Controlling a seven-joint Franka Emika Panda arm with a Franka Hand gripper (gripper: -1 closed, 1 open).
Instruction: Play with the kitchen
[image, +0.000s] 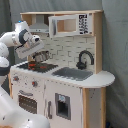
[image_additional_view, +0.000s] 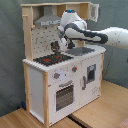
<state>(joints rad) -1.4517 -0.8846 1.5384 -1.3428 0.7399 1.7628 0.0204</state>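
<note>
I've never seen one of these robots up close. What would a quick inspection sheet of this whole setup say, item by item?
Surface: wooden tabletop under the toy kitchen; a seam runs across its boards.
Job's things: toy kitchen upright, with hob, sink, black tap, oven door closed, grey hood.
Clutter: nothing loose seen on the hob.
Grippers: gripper hangs above the hob, near the back panel; whether its jaws are open cannot be told.
Cables: nothing seen.
Surroundings: grey curtain behind the kitchen; white robot arm reaches in from the second exterior view's right.
</note>
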